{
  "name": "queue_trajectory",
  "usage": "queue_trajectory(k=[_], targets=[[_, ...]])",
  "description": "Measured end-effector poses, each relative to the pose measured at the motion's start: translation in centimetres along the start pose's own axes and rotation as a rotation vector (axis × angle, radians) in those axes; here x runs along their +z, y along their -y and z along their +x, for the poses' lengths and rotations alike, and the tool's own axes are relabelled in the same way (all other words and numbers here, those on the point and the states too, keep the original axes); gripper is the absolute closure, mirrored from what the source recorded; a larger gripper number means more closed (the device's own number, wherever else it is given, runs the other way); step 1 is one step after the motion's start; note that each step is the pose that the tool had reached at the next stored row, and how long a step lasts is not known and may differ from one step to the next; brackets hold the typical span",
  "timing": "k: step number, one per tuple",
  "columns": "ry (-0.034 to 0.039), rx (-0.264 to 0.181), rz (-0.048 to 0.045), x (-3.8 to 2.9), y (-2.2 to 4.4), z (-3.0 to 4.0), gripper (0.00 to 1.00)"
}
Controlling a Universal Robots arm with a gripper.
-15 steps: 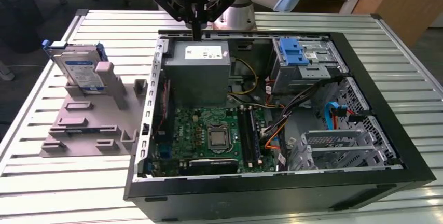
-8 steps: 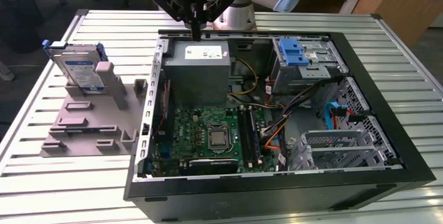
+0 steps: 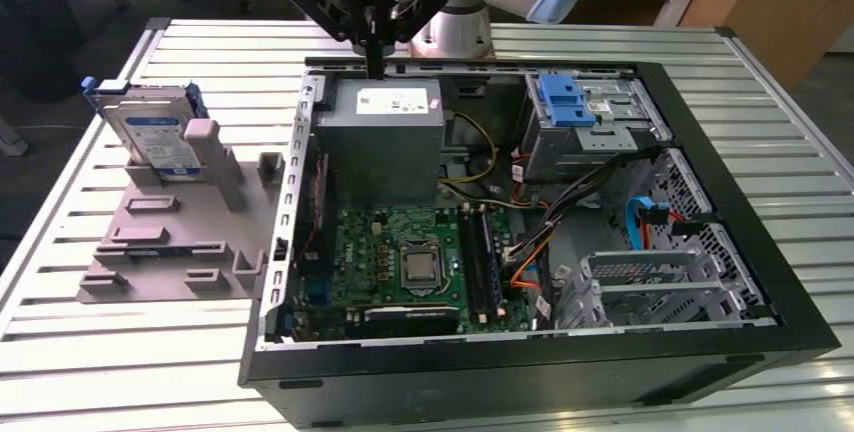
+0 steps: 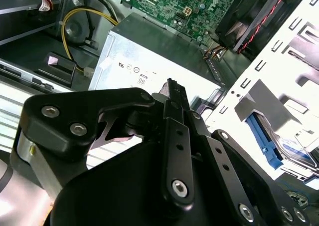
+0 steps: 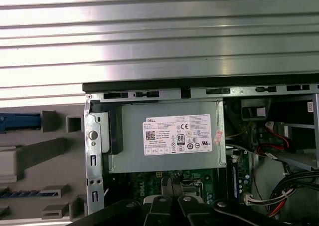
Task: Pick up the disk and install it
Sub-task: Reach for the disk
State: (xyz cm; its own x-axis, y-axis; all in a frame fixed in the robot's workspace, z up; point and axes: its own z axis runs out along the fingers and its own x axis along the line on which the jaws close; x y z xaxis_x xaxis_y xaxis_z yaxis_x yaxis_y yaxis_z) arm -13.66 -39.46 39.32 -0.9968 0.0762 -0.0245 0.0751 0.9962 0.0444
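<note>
My claw (image 3: pixel 378 67) is clenched on nothing and hangs over the rear edge of the power supply (image 3: pixel 387 122) inside the open computer case (image 3: pixel 534 367). The disk (image 3: pixel 150 137) stands upright in the grey holder (image 3: pixel 160 242) on the table, well apart toward the exterior view's left. If I drop here, I strike the supply. If I reach the disk with my fingers closed, I likely topple it.

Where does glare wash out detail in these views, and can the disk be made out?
Exterior view: the light is even, and the disk stands plainly visible on its holder. Second wrist view: surfaces around the disk are blown out to white, and the black pincer is dark against them. First wrist view: the slatted table reflects bright bands; the power supply is evenly lit.
</note>
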Motion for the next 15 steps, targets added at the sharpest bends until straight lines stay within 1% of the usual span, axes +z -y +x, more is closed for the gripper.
queue_trajectory(k=[15], targets=[[0.0000,0.000,0.0000,0.01,-0.03,0.81,0.89]])
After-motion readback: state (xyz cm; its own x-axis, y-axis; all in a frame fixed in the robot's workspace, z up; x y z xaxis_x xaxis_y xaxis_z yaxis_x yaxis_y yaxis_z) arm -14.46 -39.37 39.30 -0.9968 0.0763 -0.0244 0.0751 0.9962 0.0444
